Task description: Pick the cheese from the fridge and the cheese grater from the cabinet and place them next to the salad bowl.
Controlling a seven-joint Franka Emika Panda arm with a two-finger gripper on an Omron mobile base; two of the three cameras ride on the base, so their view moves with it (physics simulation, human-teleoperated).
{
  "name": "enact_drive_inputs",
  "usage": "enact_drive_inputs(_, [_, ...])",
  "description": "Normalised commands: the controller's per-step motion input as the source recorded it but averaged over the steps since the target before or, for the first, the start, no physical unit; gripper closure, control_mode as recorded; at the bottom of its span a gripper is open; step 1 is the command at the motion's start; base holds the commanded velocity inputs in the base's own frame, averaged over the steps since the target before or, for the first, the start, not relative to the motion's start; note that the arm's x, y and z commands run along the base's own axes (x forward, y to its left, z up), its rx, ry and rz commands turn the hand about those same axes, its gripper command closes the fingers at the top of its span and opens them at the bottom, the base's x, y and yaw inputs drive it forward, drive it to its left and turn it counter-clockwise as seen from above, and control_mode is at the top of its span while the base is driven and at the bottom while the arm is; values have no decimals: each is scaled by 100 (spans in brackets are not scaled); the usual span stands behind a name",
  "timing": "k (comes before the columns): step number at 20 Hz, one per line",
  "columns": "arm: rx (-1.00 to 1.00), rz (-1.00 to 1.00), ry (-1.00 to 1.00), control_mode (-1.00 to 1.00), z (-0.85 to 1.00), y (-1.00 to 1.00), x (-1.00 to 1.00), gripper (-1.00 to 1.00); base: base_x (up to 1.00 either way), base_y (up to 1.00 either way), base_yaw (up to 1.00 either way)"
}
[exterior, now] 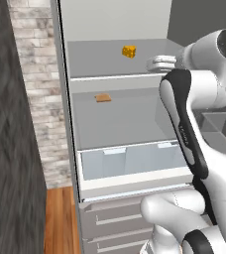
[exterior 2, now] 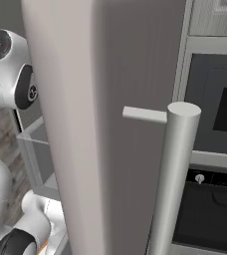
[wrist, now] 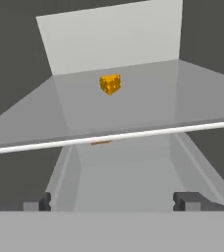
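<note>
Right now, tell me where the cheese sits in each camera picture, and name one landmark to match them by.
Left base view: the cheese sits on the fridge's upper shelf, upper middle of the picture.
Right base view: the cheese is not in it; the open fridge door blocks the interior.
Hand view: the cheese sits just above centre, on that same shelf.
Shared landmark: the shelf's pale front edge, with the tan slab below.

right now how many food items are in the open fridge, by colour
yellow-orange: 1, the cheese on the upper shelf
tan-brown: 1, the flat slab on the shelf below
total: 2
</note>
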Motion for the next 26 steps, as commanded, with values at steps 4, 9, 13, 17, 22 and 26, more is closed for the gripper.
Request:
enact_drive_inputs(4, [1, 0, 0, -100, 0, 2, 23, -100, 0, 0, 0])
enact_drive_inputs(9, [-1, 1, 4, -100, 0, 0, 34, -100, 0, 0, 0])
enact_drive_inputs(13, [-9, 5, 13, -100, 0, 0, 54, -100, 0, 0, 0])
enact_drive_inputs(17, [-22, 5, 6, -100, 0, 0, 37, -100, 0, 0, 0])
enact_drive_inputs(22, [-7, 3, -7, -100, -10, 0, 34, -100, 0, 0, 0])
enact_drive_inputs(26, [1, 0, -15, -100, -16, 0, 42, -100, 0, 0, 0])
